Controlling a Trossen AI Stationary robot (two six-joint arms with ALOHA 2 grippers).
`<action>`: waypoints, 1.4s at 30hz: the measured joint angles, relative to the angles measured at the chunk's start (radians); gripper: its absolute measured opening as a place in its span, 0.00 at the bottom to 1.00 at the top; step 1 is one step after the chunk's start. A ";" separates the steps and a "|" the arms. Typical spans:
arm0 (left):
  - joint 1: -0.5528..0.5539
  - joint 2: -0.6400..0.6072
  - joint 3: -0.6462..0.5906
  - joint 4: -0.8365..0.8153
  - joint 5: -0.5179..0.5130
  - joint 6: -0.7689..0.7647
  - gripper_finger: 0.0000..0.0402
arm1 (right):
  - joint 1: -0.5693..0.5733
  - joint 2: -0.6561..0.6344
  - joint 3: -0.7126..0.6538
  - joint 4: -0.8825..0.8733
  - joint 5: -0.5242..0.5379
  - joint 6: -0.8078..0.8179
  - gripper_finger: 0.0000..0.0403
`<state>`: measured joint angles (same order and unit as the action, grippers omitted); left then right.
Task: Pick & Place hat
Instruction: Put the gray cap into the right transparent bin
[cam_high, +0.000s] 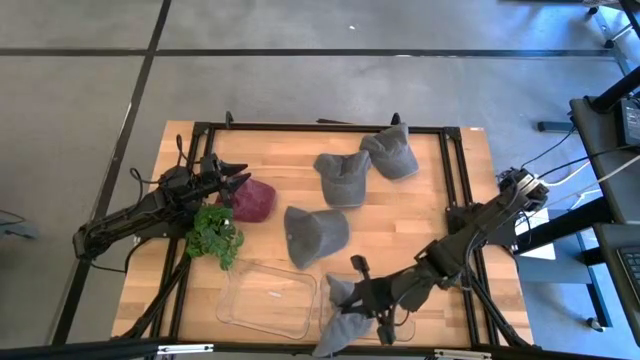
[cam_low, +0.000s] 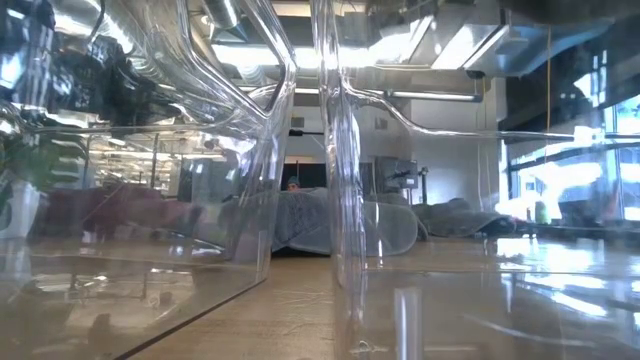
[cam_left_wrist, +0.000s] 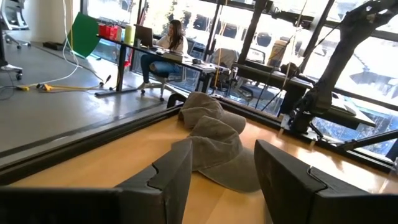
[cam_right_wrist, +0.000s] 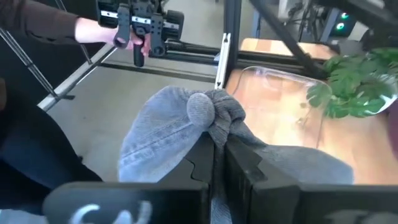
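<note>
My right gripper (cam_high: 347, 299) is high over the table's near edge, shut on a grey hat (cam_high: 338, 325) that bulges beyond its fingertips (cam_right_wrist: 186, 134). Three more grey hats lie flat on the wood: one in the middle (cam_high: 315, 233) and two farther back (cam_high: 341, 178), (cam_high: 392, 152). At the table's left side my left gripper (cam_high: 236, 181) stands open and level with nothing between its fingers (cam_left_wrist: 224, 174), pointing at the hats (cam_left_wrist: 214, 149). A maroon cloth lump (cam_high: 253, 200) lies just beside it. My right gripper pinches a bunched fold of the hat's grey cloth (cam_right_wrist: 214, 121) between its two fingers, several layers gathered into a knot at the fingertips. The fingers slant down toward the near edge. The rest of the hat (cam_right_wrist: 155, 140) sags slack beyond and below them.
A clear plastic tray (cam_high: 268, 297) sits at the near edge left of the held hat, with a second clear container (cam_high: 400, 325) under the right arm. A green leafy plant (cam_high: 215, 235) lies near the left arm. A person's hand (cam_right_wrist: 134, 28) holds a controller beyond the table.
</note>
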<state>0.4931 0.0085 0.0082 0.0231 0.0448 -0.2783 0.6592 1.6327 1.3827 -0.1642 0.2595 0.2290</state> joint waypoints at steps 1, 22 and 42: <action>0.000 0.000 0.000 0.000 0.000 0.000 0.42 | 0.000 0.005 0.000 0.002 -0.008 0.003 0.06; 0.000 0.001 0.000 -0.001 -0.002 0.003 0.42 | -0.039 0.088 0.000 -0.064 -0.036 -0.053 0.07; 0.000 0.001 0.000 -0.001 -0.001 0.002 0.42 | -0.087 0.173 0.000 -0.126 0.119 -0.084 0.08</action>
<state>0.4929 0.0093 0.0079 0.0219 0.0436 -0.2760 0.5720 1.8059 1.3830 -0.2902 0.3789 0.1445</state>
